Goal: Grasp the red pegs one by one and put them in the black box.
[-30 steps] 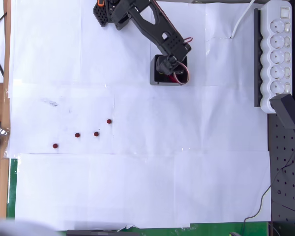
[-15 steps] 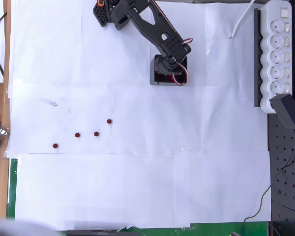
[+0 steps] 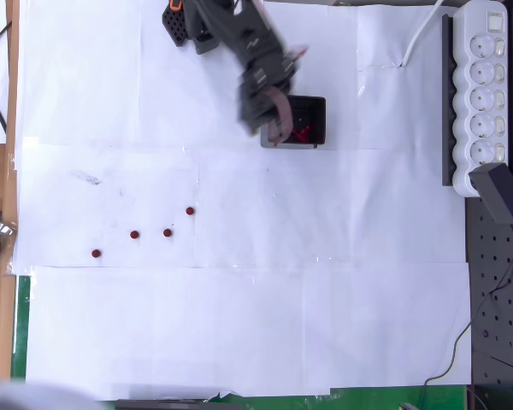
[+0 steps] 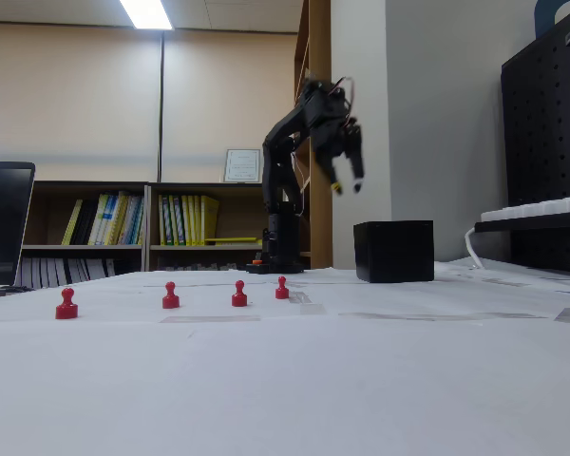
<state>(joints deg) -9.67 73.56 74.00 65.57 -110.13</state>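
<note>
Overhead view blurs the gripper [image 3: 272,111], hiding the black box's [image 3: 312,141] left edge; fingers apart, empty. Four red pegs [image 3: 168,232] lie well apart toward seven o'clock.

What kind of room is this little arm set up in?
Probably an office or lab: shelves of books line the back wall, a ceiling strip light glows overhead, and a black pegboard stands beside the paper-covered table.
</note>
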